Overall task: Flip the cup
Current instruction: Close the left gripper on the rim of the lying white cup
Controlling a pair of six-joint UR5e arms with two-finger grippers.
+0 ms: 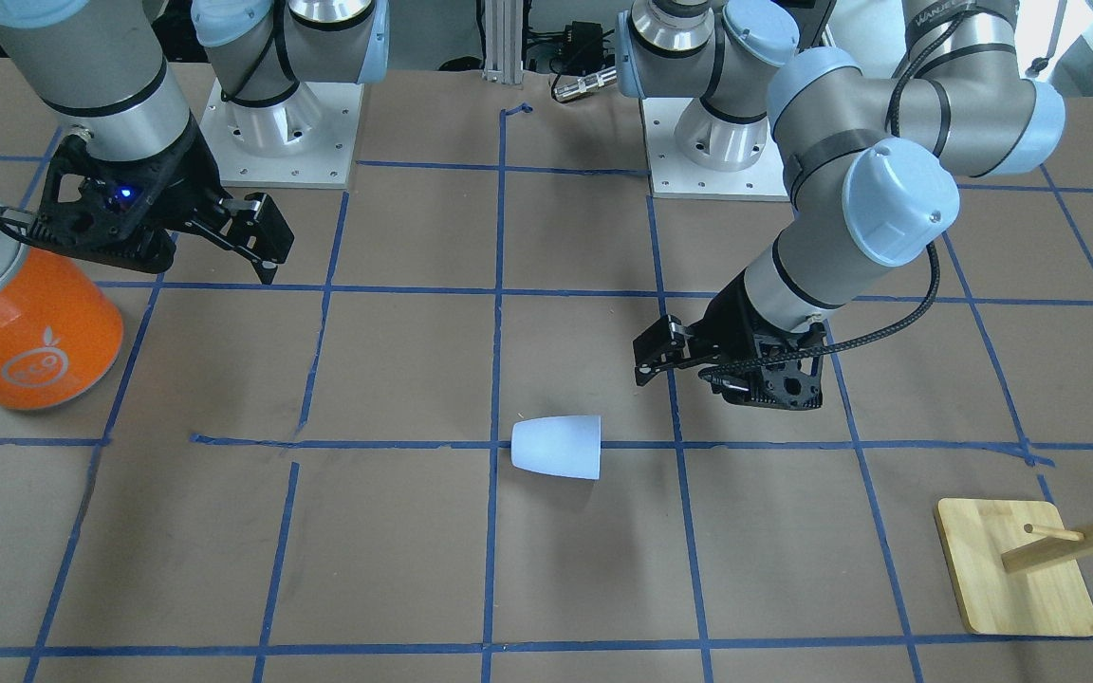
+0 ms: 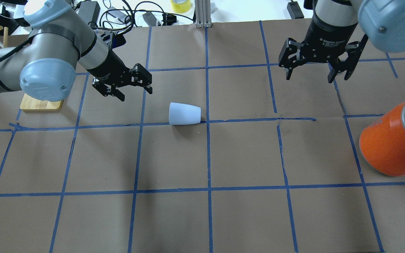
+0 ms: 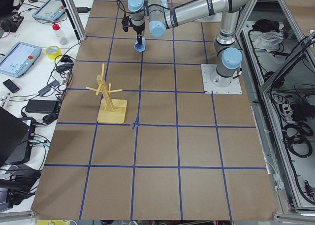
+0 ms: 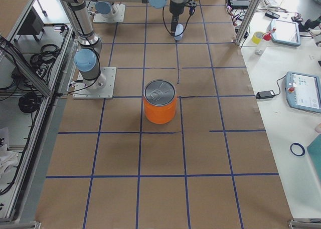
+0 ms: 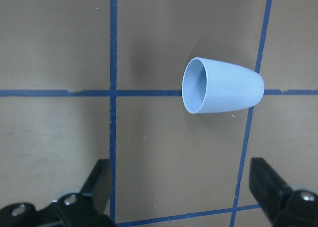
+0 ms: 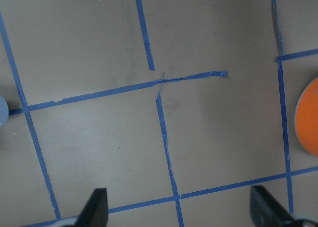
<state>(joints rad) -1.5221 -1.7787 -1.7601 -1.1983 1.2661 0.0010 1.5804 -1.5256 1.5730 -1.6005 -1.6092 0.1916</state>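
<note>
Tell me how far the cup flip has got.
Done: nothing visible; the cup lies on its side, ungrasped. In hand: the left end effector hovers open beside it, not touching. Left: grasp the cup and flip it. The right end effector is open, well away from the cup.

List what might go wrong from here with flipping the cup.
1. The cup lies on its side, untouched; a nudge from the open left end effector may roll it away in an arc.
2. Its walls taper, so a pinch across them might slip toward the narrow base.
</note>
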